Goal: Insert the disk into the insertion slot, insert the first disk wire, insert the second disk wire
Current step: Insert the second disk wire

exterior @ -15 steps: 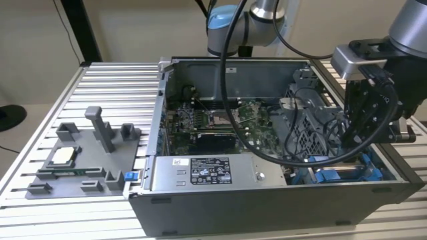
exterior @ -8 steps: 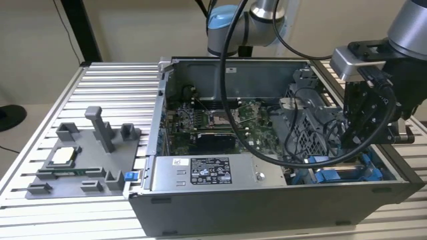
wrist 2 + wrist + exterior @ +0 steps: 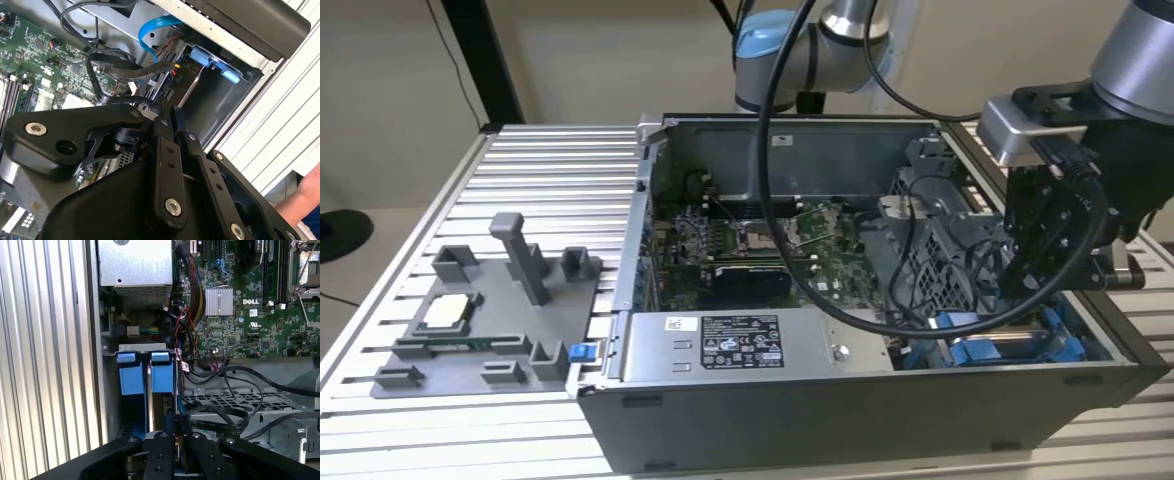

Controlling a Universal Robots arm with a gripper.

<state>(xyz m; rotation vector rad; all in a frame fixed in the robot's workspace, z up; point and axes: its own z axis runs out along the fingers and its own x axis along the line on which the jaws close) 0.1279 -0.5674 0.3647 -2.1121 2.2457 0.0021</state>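
Disk seated in insertion slot, tool shut above wires

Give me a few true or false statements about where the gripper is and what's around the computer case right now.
1. The gripper is down inside the open computer case. True.
2. The case stands on bare carpet. False: it sits on a ribbed metal table.
3. A grey fixture lies on the table at the exterior view's left of the case. True.
4. The case's side panel is closed. False: the motherboard is exposed.
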